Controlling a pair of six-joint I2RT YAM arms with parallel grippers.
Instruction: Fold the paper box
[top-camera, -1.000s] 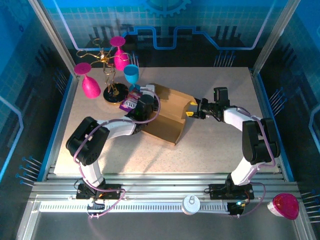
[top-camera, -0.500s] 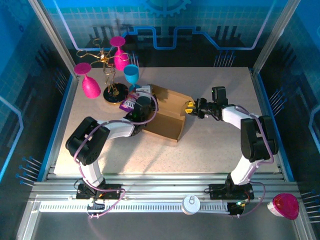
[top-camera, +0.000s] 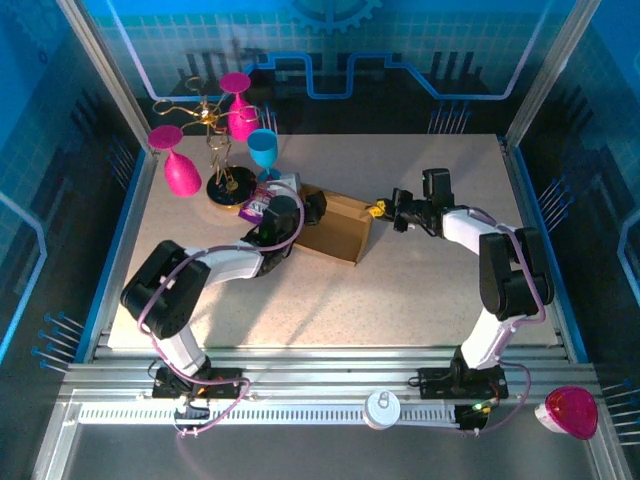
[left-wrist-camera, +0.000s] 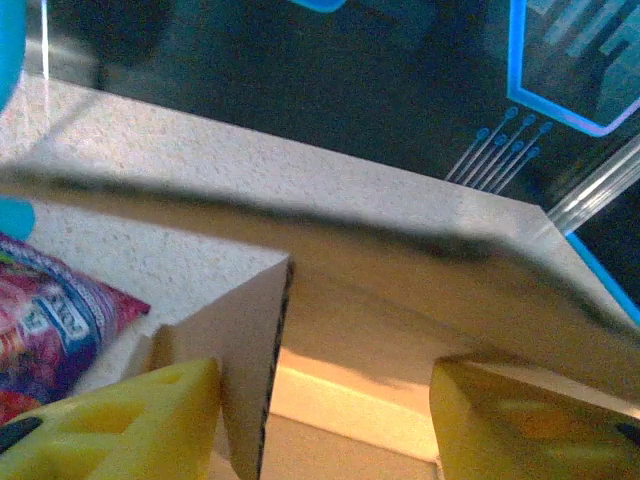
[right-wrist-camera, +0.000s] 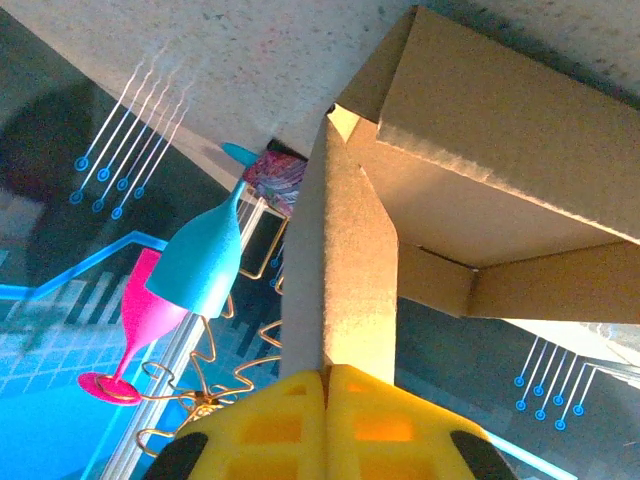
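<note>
Compared with one second earlier, the paper box (top-camera: 335, 228) is sitting lower and more compact, with its tall open panel brought down, and it is lying slightly farther back on the tabletop (top-camera: 420, 290). Over the same interval the left pincer (top-camera: 312, 205) has gone from closed to open, and the right pincer (top-camera: 381, 211) has gone from apart to closed.

The paper box is lying near the middle of the tabletop, between the two pincers.

- Right pincer (right-wrist-camera: 327, 372): its yellow fingers (right-wrist-camera: 390, 420) are pressing fully together on the edge of a cardboard flap at the box's right end. The flap is rising straight out of the seam between them.
- Left pincer (left-wrist-camera: 322, 372): its yellow fingers (left-wrist-camera: 140, 425) are standing wide apart at the box's left end, gripping nothing. A corrugated wall edge of the box is standing between them, just beside the left finger.

A purple snack packet (top-camera: 262, 206) is lying on the tabletop just beside the box's left rear corner. Behind it, a blue glass is standing beside a wire rack (top-camera: 215, 150) carrying pink glasses (top-camera: 180, 170).
</note>
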